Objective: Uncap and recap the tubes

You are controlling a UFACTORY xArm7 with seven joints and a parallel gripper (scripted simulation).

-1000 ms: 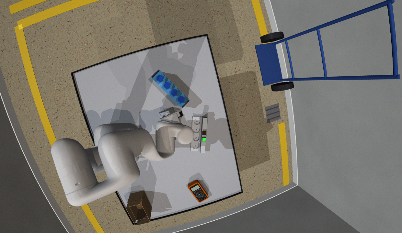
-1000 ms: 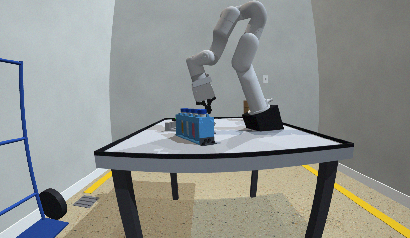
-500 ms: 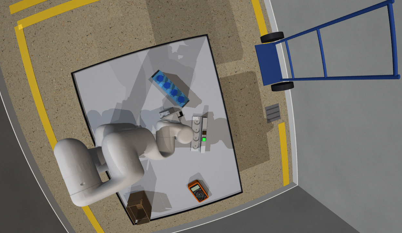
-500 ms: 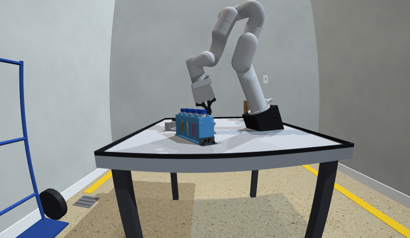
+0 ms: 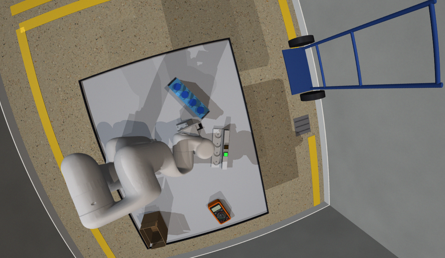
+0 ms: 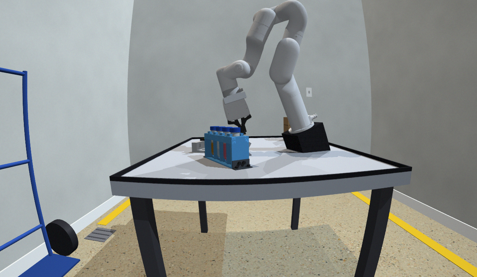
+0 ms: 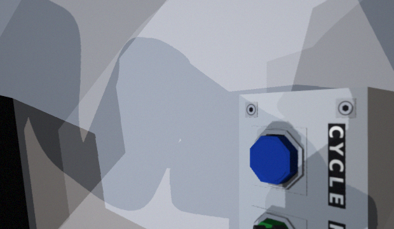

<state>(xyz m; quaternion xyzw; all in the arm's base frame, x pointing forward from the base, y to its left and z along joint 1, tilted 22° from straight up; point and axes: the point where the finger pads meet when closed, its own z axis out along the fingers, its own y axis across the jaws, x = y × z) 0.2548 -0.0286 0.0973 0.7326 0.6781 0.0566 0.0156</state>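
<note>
The blue tube rack [image 5: 188, 98] holds four tubes, each with a blue cap on; it also shows in the exterior view [image 6: 226, 148]. The cap tray [image 5: 217, 147] stands to its right with its green lamp [image 5: 225, 154] lit, and its nests look empty. My gripper [image 6: 240, 127] is shut and empty, low over the table just behind the rack. The wrist view shows the grey key housing [image 7: 302, 159] close below, with the blue CYCLE key [image 7: 273, 159] unlit and the top edge of the green READY key [image 7: 268, 224] at the frame's bottom. My fingers are out of the wrist view.
An orange multimeter [image 5: 219, 211] lies near the table's front edge and a cardboard box [image 5: 154, 229] stands at the corner by the arm's base. A blue hand truck [image 5: 361, 64] stands on the floor beyond the table.
</note>
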